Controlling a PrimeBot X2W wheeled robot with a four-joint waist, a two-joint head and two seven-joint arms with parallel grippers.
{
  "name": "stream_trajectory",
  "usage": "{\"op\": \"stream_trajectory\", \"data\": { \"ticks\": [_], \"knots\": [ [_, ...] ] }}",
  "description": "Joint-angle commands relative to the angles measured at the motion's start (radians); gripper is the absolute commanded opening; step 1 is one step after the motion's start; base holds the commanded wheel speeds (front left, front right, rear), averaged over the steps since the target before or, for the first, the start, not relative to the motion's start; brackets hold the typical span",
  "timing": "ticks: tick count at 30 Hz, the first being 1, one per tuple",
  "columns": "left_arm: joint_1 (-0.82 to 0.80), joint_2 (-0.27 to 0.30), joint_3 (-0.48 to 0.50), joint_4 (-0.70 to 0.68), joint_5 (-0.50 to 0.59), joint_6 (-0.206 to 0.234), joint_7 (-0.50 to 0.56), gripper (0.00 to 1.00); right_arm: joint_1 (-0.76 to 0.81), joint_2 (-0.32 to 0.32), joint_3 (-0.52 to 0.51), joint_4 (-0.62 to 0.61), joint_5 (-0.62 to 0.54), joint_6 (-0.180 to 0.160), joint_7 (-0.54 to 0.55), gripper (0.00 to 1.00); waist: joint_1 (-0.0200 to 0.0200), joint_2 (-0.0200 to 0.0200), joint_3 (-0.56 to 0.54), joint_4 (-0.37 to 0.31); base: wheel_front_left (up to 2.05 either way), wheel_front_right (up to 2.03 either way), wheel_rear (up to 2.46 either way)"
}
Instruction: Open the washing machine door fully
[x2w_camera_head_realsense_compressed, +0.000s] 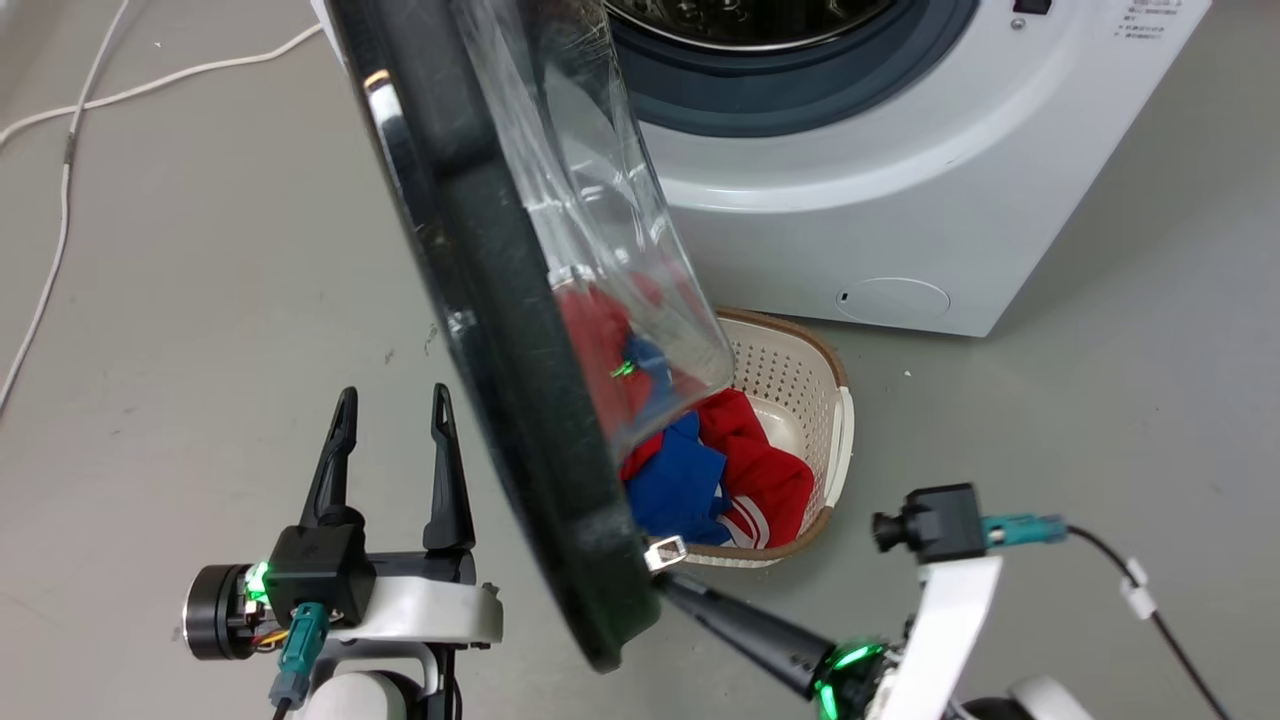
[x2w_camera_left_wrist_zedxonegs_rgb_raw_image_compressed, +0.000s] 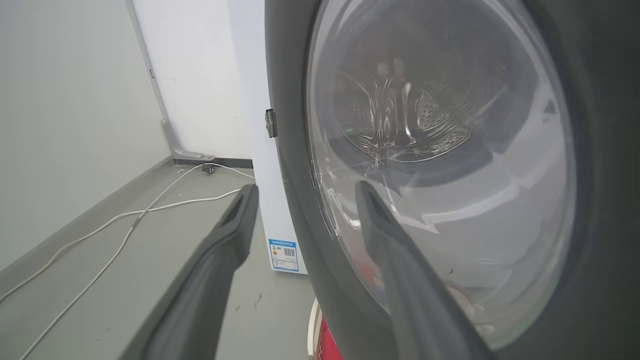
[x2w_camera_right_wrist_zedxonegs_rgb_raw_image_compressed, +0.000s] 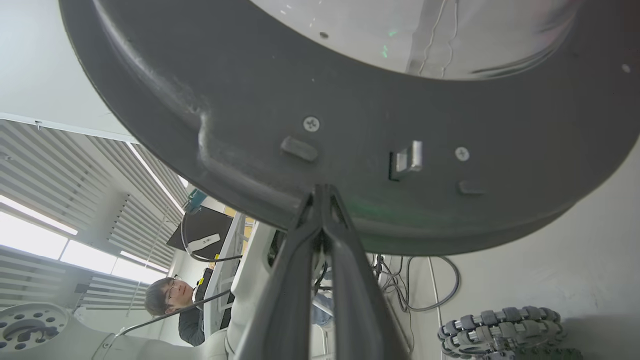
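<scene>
Head view: washing machine door swung out edge-on before the washing machine, our left hand spread wide, empty, beside it. Left wrist view: fingers apart, facing its glass. Right wrist view: our right hand pinched closed, tips on the door's rim.

The setting is presenting as a robotics test lab: the washing machine is standing free on a bare grey floor, loose white cables are trailing across it, and a person is appearing beside cabled equipment under a slatted ceiling.
</scene>
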Motion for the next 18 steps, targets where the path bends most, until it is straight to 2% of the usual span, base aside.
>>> {"op": "stream_trajectory", "data": {
  "ticks": [1,9,10,11,12,13,18],
  "knots": [
    [0.011,0.0,0.002,0.002,0.006,0.001,-0.003,1.0,0.003,0.016,0.026,0.016,0.005,0.003,-0.003,0.0,0.0,0.0,-0.007,0.003,0.0,0.0,0.0],
    [0.038,0.0,0.012,0.01,0.012,0.003,-0.003,1.0,0.017,0.026,0.034,0.04,0.007,0.003,-0.08,0.0,0.0,0.0,-0.048,-0.005,0.0,0.0,0.0],
    [0.043,0.0,0.015,0.01,0.016,0.002,-0.003,1.0,0.02,0.021,0.027,0.041,0.004,0.003,-0.098,0.03,0.0,0.0,-0.056,-0.009,0.0,0.0,0.0],
    [0.049,0.0,0.017,0.011,0.019,0.0,-0.003,1.0,0.022,0.016,0.018,0.036,-0.006,0.003,-0.122,0.27,0.0,0.0,-0.064,-0.013,0.0,0.0,0.0],
    [0.053,0.0,0.02,0.011,0.02,-0.003,-0.003,1.0,0.022,0.011,0.005,0.031,-0.021,0.003,-0.153,0.7,0.0,0.0,-0.072,-0.017,0.0,0.0,0.0],
    [0.058,0.0,0.023,0.011,0.023,-0.006,-0.003,1.0,0.023,0.006,-0.007,0.028,-0.036,0.003,-0.189,1.0,0.0,0.0,-0.08,-0.021,0.0,0.0,0.0],
    [0.088,0.0,0.038,0.014,0.035,-0.017,-0.003,1.0,0.038,-0.021,-0.066,0.012,-0.132,0.003,-0.401,1.0,0.0,0.0,-0.123,-0.045,0.0,0.0,0.0]
  ]
}}
